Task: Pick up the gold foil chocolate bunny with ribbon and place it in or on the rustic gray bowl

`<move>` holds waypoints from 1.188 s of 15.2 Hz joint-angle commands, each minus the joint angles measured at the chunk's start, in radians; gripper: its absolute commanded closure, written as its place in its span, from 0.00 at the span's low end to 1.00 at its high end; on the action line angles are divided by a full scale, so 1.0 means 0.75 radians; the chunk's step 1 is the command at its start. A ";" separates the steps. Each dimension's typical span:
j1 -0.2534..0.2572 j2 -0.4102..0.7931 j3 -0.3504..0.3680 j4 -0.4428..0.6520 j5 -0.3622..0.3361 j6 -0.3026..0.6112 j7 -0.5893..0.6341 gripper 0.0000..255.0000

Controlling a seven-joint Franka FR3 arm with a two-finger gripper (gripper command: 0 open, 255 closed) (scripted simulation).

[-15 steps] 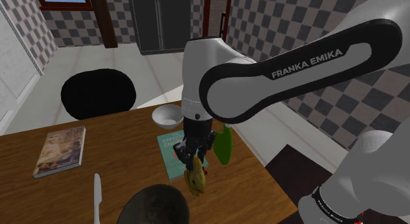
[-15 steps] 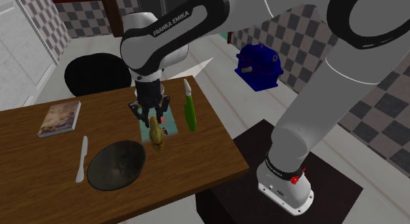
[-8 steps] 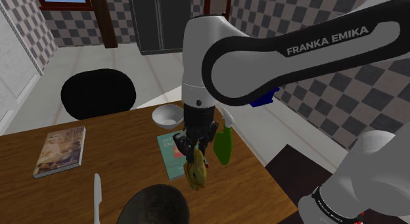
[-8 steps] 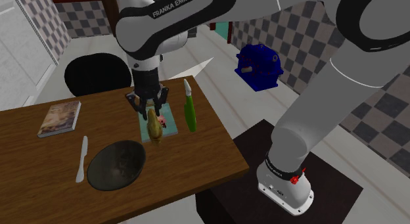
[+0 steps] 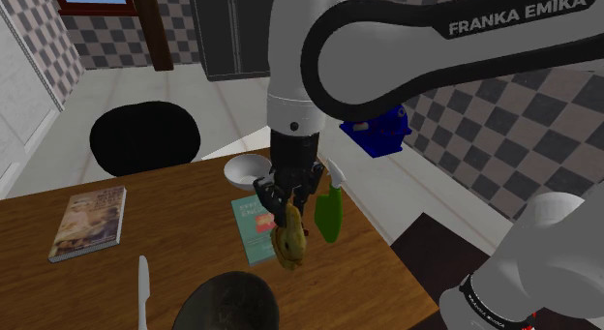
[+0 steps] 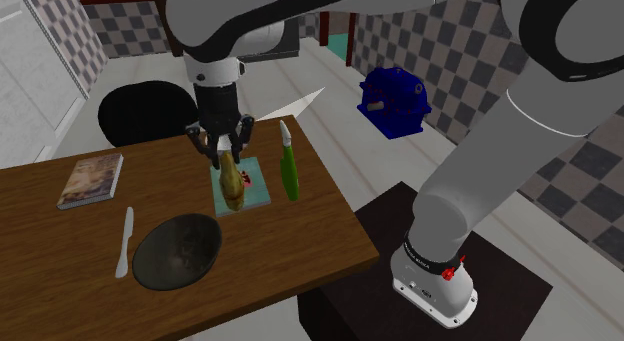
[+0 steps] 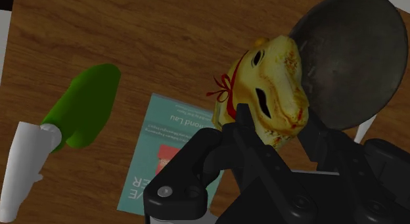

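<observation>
Lower centre of the shoulder view: dark bowl (image 5: 230, 304) sitting on the wooden table (image 5: 58, 289), nothing in it. Just above and to its right, hanging clear of the wood: gold bunny (image 5: 290, 245) with red ribbon, pinched by its upper end in the black gripper (image 5: 287, 204). Could slip or swing loose from so small a hold, dropping onto the teal booklet (image 5: 250, 229) short of the bowl. Hangs higher than a second ago, lifted farther off the table.

The white arm (image 5: 302, 57) (lettered FRANKA EMIKA) has a black claw (image 5: 288, 204).
</observation>
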 commanded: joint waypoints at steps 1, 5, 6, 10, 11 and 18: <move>-0.002 -0.010 -0.006 0.029 -0.001 -0.039 0.004 1.00; -0.005 -0.019 -0.014 0.092 -0.006 -0.109 0.017 1.00; -0.005 -0.020 -0.016 0.108 -0.007 -0.127 0.020 1.00; 0.019 0.069 0.050 0.245 -0.035 -0.151 0.137 1.00; 0.027 0.103 0.073 0.289 -0.048 -0.156 0.176 1.00; 0.128 0.398 0.218 0.657 -0.210 -0.210 0.476 1.00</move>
